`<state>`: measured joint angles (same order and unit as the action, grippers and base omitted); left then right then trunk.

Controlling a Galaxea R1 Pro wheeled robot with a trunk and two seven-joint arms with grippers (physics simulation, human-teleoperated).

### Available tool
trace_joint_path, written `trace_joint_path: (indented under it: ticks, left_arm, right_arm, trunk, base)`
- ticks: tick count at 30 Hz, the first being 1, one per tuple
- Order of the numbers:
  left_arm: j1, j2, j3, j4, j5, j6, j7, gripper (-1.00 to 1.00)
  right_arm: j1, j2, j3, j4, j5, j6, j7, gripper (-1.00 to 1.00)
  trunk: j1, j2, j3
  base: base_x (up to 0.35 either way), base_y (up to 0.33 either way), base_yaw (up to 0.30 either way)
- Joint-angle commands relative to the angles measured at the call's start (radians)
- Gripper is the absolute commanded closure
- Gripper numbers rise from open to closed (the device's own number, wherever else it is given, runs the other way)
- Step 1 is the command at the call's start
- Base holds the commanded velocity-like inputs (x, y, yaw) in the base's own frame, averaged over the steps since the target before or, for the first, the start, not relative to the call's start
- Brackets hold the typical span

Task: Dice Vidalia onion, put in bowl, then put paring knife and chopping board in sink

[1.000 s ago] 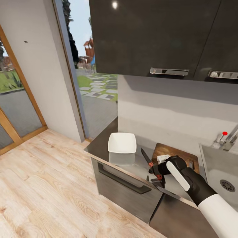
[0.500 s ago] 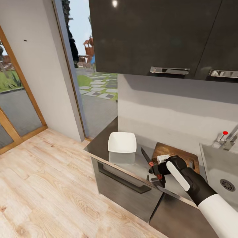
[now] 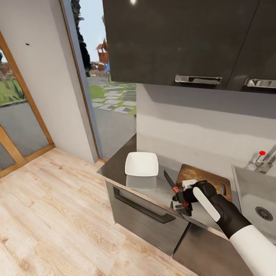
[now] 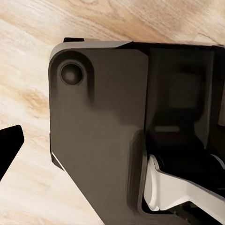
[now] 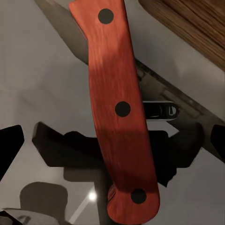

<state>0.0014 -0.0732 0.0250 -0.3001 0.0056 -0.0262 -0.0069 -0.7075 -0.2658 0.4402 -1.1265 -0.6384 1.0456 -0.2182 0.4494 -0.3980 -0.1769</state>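
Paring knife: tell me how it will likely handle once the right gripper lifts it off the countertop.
The paring knife looks rigid: straight riveted handle, flat blade. Its handle is matte and wood-grained, but it may still slip or pivot between the fingers. Probably light, being shorter than the chopping board. Lying flat on the countertop, it should slide rather than roll if the right gripper nudges it.

sink (image 3: 251, 191) cut off at the head view's right edge, chopping board (image 3: 207, 178) partly hidden behind the right arm, tap (image 3: 268, 159) cropped
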Motion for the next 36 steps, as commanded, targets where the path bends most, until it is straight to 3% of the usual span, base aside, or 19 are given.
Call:
trace_joint_path:
  ticks: [1, 18, 19, 36]
  left_arm:
    - [0.000, 0.000, 0.003, -0.001, 0.001, -0.001, -0.001, -1.00]
    - [0.000, 0.000, 0.003, -0.001, 0.001, -0.001, -0.001, -1.00]
    - [0.000, 0.000, 0.003, -0.001, 0.001, -0.001, -0.001, -1.00]
    - [0.000, 0.000, 0.003, -0.001, 0.001, -0.001, -0.001, -1.00]
  right_arm:
    - [-0.001, -0.001, 0.003, -0.001, -0.011, 0.002, -0.010, -1.00]
    - [-0.001, -0.001, 0.002, -0.002, -0.011, 0.002, -0.010, -1.00]
    - [-0.001, -0.001, 0.002, -0.002, -0.011, 0.002, -0.010, 1.00]
    - [-0.001, -0.001, 0.003, -0.002, -0.011, 0.002, -0.010, 1.00]
  trunk:
    - [0.001, -0.002, -0.002]
    - [0.001, -0.002, -0.007]
    - [0.001, -0.002, -0.007]
    - [0.001, -0.002, -0.007]
  base:
    - [0.000, 0.000, 0.000]
    - [0.000, 0.000, 0.000]
    - [0.000, 0.000, 0.000]
    - [0.000, 0.000, 0.000]
